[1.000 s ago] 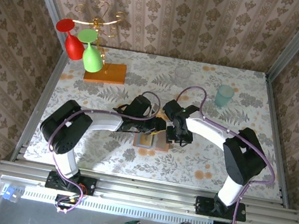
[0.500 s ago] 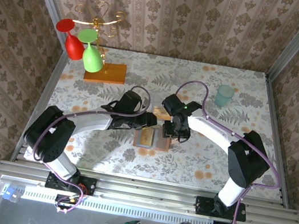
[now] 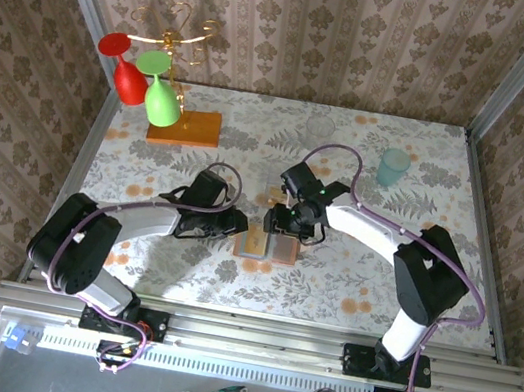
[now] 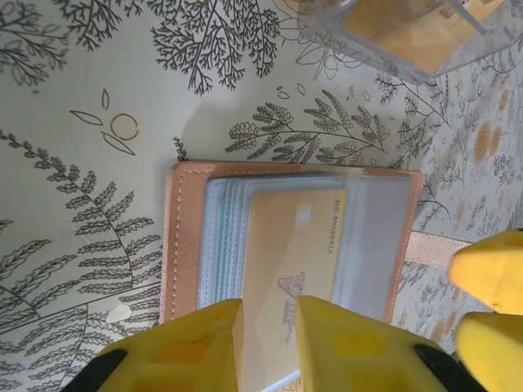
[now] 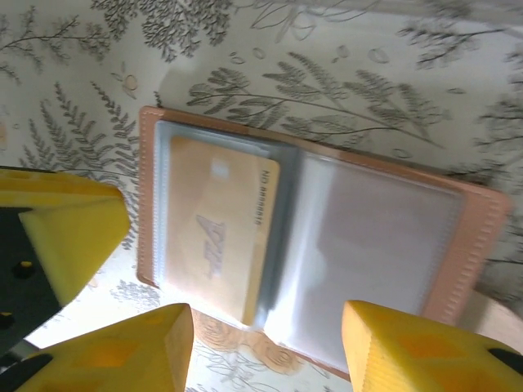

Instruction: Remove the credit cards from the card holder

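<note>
While the right gripper (image 5: pixel 265 331) is gaping, the narrow-jawed left gripper (image 4: pixel 270 320) is hovering mid-frame over the orange card (image 4: pixel 298 241) in the card holder (image 4: pixel 180 245); edge pinch probably next.

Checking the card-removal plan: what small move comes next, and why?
Probably lower the left gripper and pinch the edge of the orange card: the wallet lies open flat, the card sits in a pocket, and the narrowly parted jaws hover in line with that edge.
</note>
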`<control>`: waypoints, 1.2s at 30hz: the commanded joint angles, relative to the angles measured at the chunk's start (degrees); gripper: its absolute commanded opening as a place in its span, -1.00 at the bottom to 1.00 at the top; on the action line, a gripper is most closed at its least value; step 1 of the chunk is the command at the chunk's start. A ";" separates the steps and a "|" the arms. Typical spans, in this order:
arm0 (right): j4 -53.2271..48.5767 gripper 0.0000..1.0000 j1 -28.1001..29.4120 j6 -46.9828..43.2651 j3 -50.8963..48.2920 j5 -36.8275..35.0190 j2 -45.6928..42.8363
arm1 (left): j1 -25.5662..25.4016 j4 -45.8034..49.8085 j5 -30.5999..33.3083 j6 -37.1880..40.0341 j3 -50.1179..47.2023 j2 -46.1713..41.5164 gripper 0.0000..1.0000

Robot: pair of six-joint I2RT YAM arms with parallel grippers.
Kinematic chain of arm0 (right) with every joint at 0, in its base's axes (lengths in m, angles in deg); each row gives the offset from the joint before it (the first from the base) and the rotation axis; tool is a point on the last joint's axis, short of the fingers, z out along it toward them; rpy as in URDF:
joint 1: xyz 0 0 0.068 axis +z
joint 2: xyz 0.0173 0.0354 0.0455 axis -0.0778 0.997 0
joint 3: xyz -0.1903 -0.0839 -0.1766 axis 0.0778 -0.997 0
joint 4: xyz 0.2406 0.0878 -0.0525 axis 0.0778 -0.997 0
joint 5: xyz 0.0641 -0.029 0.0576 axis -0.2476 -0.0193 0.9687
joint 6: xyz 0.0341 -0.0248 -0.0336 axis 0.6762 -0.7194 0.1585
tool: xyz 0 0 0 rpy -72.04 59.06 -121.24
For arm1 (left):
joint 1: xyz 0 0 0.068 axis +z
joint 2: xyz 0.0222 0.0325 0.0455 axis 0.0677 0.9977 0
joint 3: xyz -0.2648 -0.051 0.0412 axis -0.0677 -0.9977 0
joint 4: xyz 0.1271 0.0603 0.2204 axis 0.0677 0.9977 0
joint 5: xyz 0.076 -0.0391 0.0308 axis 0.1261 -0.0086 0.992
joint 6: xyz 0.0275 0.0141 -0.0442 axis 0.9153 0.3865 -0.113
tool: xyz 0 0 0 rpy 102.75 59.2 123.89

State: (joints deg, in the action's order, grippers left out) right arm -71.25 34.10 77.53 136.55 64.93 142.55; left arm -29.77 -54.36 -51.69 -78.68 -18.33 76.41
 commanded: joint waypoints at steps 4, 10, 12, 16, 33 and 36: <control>11.02 0.01 0.37 5.36 -3.41 8.24 3.17 | 0.51 -0.94 -1.73 1.32 -0.51 0.24 -0.68; 15.81 -0.02 0.19 7.34 -5.22 11.36 5.21 | 0.51 -2.64 -3.45 0.93 -0.25 2.44 -0.84; 16.39 -0.03 0.12 7.60 -5.51 11.60 5.52 | 0.51 -2.64 -3.51 0.96 -0.21 2.77 -0.86; 17.11 -0.06 0.02 7.98 -6.16 11.69 5.62 | 0.51 -2.73 -3.71 1.17 -0.16 3.71 -0.90; 15.60 -0.10 -0.51 6.85 -7.31 10.40 6.30 | 0.09 -0.52 -3.15 1.23 -0.45 6.02 -1.00; 14.42 -0.11 -0.60 6.20 -7.25 9.23 6.33 | -0.01 -0.81 -3.18 1.10 -0.69 6.00 -1.00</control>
State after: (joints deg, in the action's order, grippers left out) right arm -54.51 33.82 84.54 130.14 75.66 147.93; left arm -29.77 -56.48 -54.69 -78.25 -18.33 81.41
